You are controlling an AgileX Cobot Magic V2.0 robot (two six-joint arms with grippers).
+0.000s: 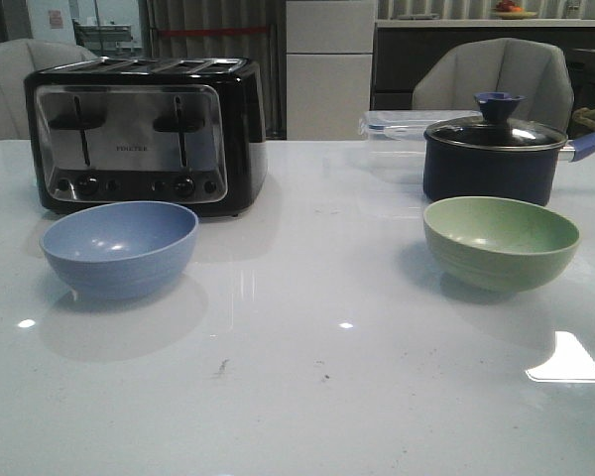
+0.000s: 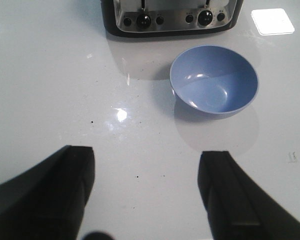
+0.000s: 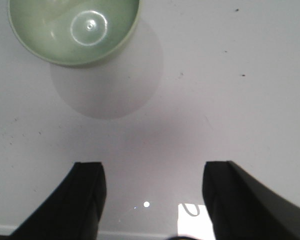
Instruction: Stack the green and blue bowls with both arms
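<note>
Both grippers, left [image 2: 146, 200] and right [image 3: 152, 200], wide open, holding nothing; your blue bowl [image 1: 119, 248] and green bowl [image 1: 501, 241] sit well apart on worktop [image 1: 307, 377].

I see open table [image 1: 307, 387] between the blue bowl [image 1: 119, 248] and green bowl [image 1: 501, 241] — a wide bare lane. Behind the blue bowl the toaster [image 1: 144, 134] stands close; just behind the green one sits the navy pot [image 1: 494, 154] — both crowd any reach from behind.
</note>
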